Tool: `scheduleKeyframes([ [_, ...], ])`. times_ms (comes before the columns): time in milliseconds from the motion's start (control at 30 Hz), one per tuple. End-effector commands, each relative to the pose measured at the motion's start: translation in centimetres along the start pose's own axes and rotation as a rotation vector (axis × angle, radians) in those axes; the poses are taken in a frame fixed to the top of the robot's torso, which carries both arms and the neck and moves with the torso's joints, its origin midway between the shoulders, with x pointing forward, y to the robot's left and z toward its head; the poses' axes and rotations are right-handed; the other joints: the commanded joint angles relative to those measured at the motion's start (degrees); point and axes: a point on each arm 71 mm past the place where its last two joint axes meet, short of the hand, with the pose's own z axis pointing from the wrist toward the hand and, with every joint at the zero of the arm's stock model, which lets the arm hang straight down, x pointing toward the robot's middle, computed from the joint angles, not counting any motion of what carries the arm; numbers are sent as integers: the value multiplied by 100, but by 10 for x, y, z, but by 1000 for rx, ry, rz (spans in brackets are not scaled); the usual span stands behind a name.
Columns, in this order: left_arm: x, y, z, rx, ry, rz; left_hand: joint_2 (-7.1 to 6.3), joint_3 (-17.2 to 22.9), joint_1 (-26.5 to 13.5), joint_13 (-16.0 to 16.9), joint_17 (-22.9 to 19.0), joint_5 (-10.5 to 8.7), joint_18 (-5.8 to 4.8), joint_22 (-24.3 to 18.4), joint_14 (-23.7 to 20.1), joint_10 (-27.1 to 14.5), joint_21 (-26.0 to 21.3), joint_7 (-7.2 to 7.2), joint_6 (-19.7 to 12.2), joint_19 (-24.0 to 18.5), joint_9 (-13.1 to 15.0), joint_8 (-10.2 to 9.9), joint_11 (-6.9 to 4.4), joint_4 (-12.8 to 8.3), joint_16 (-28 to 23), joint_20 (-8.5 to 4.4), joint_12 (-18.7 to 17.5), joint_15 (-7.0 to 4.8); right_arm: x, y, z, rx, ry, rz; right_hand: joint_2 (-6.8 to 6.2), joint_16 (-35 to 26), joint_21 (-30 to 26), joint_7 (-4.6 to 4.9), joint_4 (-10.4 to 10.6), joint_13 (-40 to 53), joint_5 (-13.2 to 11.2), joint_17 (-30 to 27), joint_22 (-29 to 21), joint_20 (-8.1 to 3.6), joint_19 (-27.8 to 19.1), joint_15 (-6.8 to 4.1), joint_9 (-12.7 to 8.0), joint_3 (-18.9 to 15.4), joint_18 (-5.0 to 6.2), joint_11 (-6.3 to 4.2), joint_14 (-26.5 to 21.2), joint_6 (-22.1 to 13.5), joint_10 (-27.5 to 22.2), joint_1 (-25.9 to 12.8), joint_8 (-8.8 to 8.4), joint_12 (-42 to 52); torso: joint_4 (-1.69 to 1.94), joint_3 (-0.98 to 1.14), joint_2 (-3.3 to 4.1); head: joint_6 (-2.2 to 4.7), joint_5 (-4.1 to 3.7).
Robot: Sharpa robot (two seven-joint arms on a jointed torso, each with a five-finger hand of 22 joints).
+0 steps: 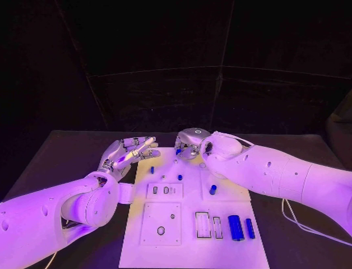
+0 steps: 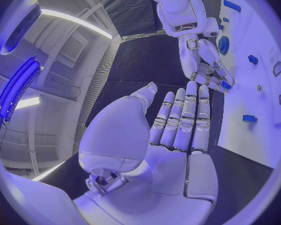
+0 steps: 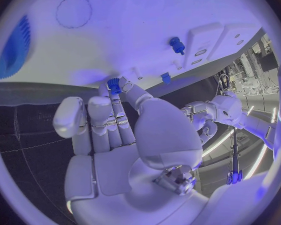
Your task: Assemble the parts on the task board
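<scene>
The task board (image 1: 225, 249) lies at the lower middle of the head view on the black worktop (image 1: 55, 154). Above its upper left corner the left robot hand (image 1: 128, 151) hovers flat, fingers spread, holding nothing. At the board's upper edge the right robot hand (image 1: 194, 144) pinches a small blue part (image 3: 114, 85) in its fingertips against the board.
</scene>
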Motion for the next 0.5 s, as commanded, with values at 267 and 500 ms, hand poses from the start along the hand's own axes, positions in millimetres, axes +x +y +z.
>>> scheduleKeyframes([
  [267,1,-1,0,-2,23,-6,28,-8,-26,-9,5,-5,79,-16,25,6,-41,64,13,26,-8,-42,-2,-45,-33,8,-42,18,-9,-3,-8,0,-78,-2,-397,-271,-201,100,281,21,-35,-453,-339,90,-219,90,2,-444,3,129,-123,-691,-761,21,-23,72,-9,5,8,21,7],
  [500,-3,-2,-1,-3,18,-3,28,-8,-30,-10,5,-6,79,-19,22,1,-44,65,9,24,-8,-45,-1,-50,-38,9,-46,19,-21,-27,-38,24,-119,62,-399,-172,-149,87,479,76,138,-334,-252,72,-144,55,42,-656,-14,76,-63,-503,-368,89,52,414,-44,5,-1,42,-1],
])
